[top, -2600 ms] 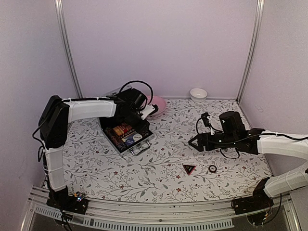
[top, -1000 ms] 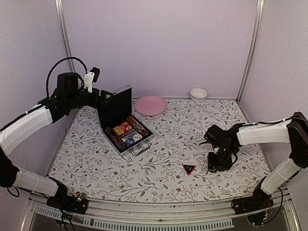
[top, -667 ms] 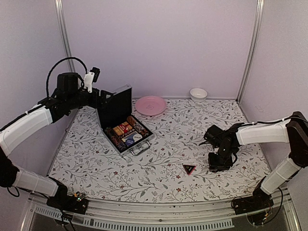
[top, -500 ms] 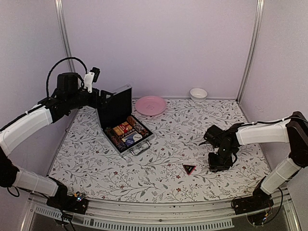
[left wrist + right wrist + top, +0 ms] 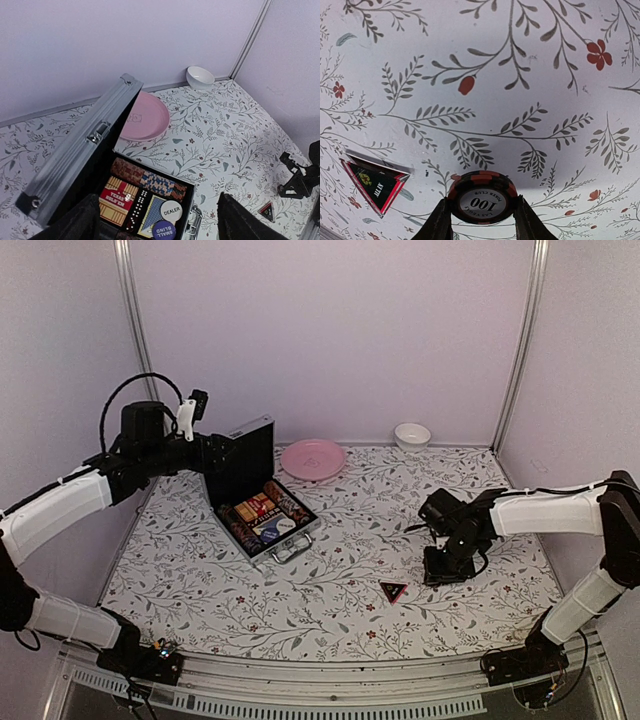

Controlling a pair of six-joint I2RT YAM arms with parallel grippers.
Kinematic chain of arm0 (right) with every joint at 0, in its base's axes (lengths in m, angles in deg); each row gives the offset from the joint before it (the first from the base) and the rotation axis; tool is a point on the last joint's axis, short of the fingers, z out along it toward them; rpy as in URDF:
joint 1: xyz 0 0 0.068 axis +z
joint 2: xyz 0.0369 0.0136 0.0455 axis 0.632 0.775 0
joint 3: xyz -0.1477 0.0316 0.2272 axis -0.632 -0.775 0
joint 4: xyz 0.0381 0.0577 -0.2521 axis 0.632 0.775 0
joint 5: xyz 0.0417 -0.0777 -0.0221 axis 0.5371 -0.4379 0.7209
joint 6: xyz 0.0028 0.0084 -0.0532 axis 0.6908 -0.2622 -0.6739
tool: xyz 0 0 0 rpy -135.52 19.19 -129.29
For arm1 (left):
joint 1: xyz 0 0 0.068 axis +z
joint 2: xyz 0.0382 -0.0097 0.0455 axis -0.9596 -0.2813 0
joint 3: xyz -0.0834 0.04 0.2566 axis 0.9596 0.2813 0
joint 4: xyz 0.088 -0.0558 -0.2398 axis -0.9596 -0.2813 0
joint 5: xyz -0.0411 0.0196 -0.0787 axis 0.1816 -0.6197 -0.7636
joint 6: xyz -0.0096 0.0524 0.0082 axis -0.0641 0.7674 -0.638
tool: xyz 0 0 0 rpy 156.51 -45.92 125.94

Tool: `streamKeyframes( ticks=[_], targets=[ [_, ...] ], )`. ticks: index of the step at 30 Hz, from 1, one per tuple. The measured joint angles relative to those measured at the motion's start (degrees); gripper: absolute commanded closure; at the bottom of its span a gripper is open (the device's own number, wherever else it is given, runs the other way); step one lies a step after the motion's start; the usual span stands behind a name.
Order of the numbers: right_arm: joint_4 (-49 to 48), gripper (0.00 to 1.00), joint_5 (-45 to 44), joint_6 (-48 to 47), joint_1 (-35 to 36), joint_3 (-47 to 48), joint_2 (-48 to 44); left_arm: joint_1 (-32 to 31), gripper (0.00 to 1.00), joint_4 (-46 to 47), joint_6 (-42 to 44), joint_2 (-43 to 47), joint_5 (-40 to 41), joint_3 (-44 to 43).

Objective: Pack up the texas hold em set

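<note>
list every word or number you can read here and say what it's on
"100": chip; the smaller lettering around it is too small to be sure of
"ALL IN": triangle, seen upside down
"DEALER": white button
"SMALL BLIND": blue button
"TEXAS": red deck; the line under it is too blurred to read

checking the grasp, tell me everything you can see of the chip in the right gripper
The chip is a round, plastic-looking poker chip: black rim with red blocks, white centre printed 100 under small curved lettering. The right gripper pinches it at two opposite edges, its face toward the wrist camera. It seems raised off the floral table, with a soft shadow beneath. Nothing else touches it. In the top view the gripper hides it.
</note>
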State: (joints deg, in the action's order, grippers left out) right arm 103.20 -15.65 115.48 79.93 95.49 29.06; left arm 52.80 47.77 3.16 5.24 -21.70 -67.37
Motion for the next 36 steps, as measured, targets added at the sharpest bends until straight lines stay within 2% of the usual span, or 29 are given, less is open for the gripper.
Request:
streamKeyframes(
  ticks=[6, 11, 16, 25, 31, 36],
  targets=[
    [-0.5, 0.65, 1.4, -2.5, 2.4, 1.9, -0.2, -3.8, 0.24, 4.8, -10.0, 0.7, -2.4, 8.0],
    [-1.7, 0.65, 2.2, -4.8, 7.3, 6.6, 0.8, -12.0, 0.30, 12.6, -21.2, 0.4, -4.3, 15.6],
    [-4.0, 0.65, 3.0, -7.7, 12.3, 11.3, 3.8, -19.3, 0.33, 19.7, -31.8, -2.9, -5.5, 19.5],
    [-7.3, 0.65, 5.9, -13.5, 19.0, 15.7, 7.7, -25.4, 0.38, 28.8, -44.6, -12.5, -11.3, 21.2],
    [-9.0, 0.64, 7.2, -15.3, 21.0, 16.2, 7.7, -27.2, 0.50, 35.7, -50.5, -19.8, -17.5, 21.2],
    [-10.1, 0.64, 7.3, -16.2, 21.6, 16.2, 7.7, -28.4, 0.54, 44.1, -56.3, -25.5, -22.0, 21.2]
  ],
)
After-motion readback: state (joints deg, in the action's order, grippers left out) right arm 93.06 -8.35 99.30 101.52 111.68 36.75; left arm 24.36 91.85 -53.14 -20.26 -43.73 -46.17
